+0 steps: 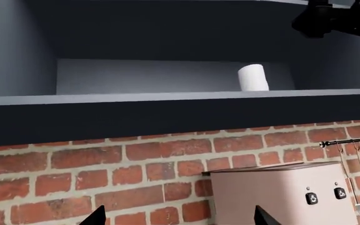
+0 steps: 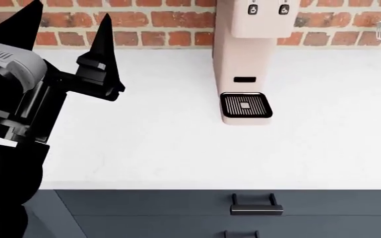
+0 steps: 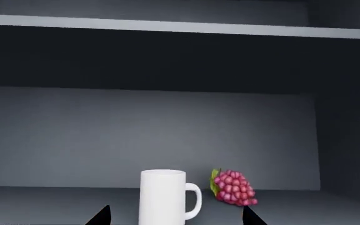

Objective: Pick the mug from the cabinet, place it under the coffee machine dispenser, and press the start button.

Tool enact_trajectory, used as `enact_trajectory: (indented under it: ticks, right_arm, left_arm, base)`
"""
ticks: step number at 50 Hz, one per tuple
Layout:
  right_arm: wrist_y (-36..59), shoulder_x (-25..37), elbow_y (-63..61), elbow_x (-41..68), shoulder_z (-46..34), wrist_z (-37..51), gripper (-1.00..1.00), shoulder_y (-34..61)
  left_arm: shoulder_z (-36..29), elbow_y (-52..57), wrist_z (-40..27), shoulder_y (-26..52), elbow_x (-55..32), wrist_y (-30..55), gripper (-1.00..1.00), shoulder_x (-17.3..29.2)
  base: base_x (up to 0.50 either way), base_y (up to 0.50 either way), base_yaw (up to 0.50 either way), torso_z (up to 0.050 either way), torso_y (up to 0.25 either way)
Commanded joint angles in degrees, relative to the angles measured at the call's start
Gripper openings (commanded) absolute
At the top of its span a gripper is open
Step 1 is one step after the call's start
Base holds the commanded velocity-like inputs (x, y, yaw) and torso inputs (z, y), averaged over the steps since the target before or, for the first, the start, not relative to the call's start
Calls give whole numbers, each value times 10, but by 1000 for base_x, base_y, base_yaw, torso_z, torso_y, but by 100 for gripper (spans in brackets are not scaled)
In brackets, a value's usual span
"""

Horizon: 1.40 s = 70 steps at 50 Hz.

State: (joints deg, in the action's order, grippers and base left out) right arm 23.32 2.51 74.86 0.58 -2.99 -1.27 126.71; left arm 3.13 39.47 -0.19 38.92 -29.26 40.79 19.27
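Right gripper (image 3: 175, 216): only the two fingertips show in your right wrist view, spread wide, holding nothing. The mug (image 3: 163, 197) stands upright on the cabinet shelf (image 3: 55, 201) just past them, lined up with the gap between the tips, not touched, handle turned toward the bunch of red grapes (image 3: 233, 187). Grapes lie just beside the mug, a bit farther back, near the cabinet's rear wall.

Left gripper (image 2: 65, 44): head view has it raised over the left of the white counter (image 2: 144, 144), fingers apart, nothing between them. It's well apart from the coffee machine dispenser (image 2: 243, 49), which stands at the back of the counter against the brick wall (image 2: 144, 25). Drip tray (image 2: 246, 106) at its foot is bare.

Left wrist view looks up at the open cabinet: mug (image 1: 253, 78) sits on the shelf above the machine (image 1: 280, 192), with your right arm (image 1: 336, 18) reaching in near it. Two black buttons (image 1: 326, 195) show on the machine's head; utensils hang on a rail (image 1: 352, 140) beyond it.
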Motion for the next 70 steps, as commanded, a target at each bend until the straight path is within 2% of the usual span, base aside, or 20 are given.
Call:
enact_trajectory:
  ticks: [1,11,26,39,46,53,65,69,70]
  right_arm:
    - [5,-7,1,-2,12,-10,100,-6]
    - [-4,-12,1,-1,25,-22,100,-24]
    - [11,-10,1,0,32,-30,100,17]
    - [47,-18,1,8,92,-63,100,10]
    - [54,-20,1,-2,82,-64,100,6]
    - [57,-21,1,0,71,-64,100,1]
    - [57,-21,1,2,61,-58,100,-9]
    - [59,-20,1,7,68,-59,100,-16]
    - [58,-21,1,2,61,-61,-100,-18]
  left_arm:
    - [-1,0,0,-6,-2,-5,100,4]
    - [-7,-7,3,-8,1,-12,100,7]
    - [-7,-9,2,-13,-1,-18,100,11]
    - [-10,-5,-1,-11,-5,-17,100,14]
    - [-9,0,-3,-13,-8,-17,100,16]
    - [9,46,-29,-4,-43,34,100,22]
    - [-6,11,-11,-12,-21,-7,100,21]
    - [-4,23,-18,-9,-30,5,100,22]
    - [-3,25,-19,-9,-31,7,100,23]
  base:
    - [234,-90,0,0,0]
    - [233,-79,0,0,0]
    - [233,-76,0,0,0]
    - [233,-47,0,0,1]
    - [221,-3,0,0,0]
    - [197,0,0,0,0]
    - [145,0,0,0,0]
    - [44,0,0,0,0]
    - [0,0,0,0,0]
